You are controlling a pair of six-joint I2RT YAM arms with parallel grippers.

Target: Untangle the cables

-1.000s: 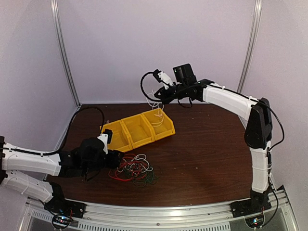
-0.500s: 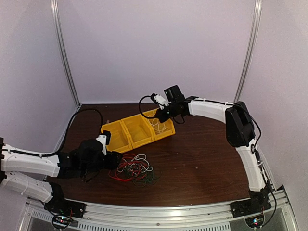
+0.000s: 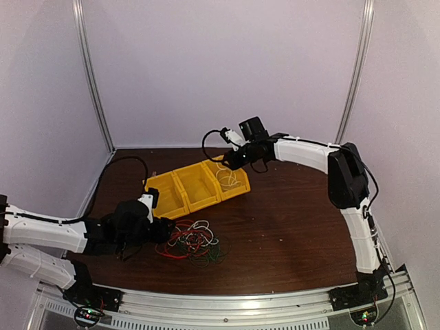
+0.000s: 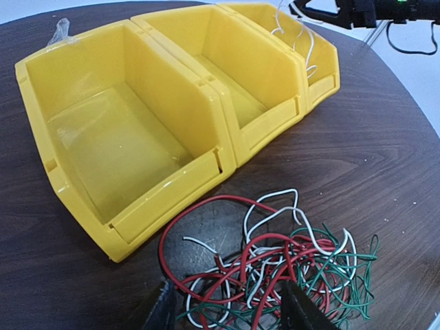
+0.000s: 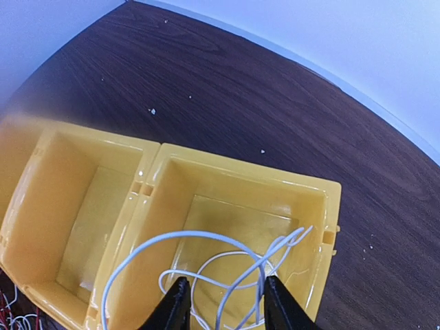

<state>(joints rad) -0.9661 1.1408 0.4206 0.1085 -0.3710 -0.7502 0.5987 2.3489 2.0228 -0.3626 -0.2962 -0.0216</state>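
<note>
Left gripper (image 4: 230, 304): is sitting low on the near side of the row of yellow bins (image 4: 172, 172), jaws standing apart and gripping nothing, fingertips bracketing the nearest strands.
Tangle of cables (image 4: 275, 265): red, white and dark green wires are lying knotted on the table (image 3: 295, 220), just in front of the bins and directly ahead of that gripper.
Long axis: the heap is spreading roughly along the bins' front, across the gripper's line of reach.
White cable (image 5: 185, 234): is looping loosely inside the right-end bin, apart from the heap.
Right gripper (image 5: 223, 306): is hanging above that end bin, fingers parted, the white loops passing between them unpinched.
Nearer arm: the left one, by my judgement; the right is working over the right-end bin.
</note>
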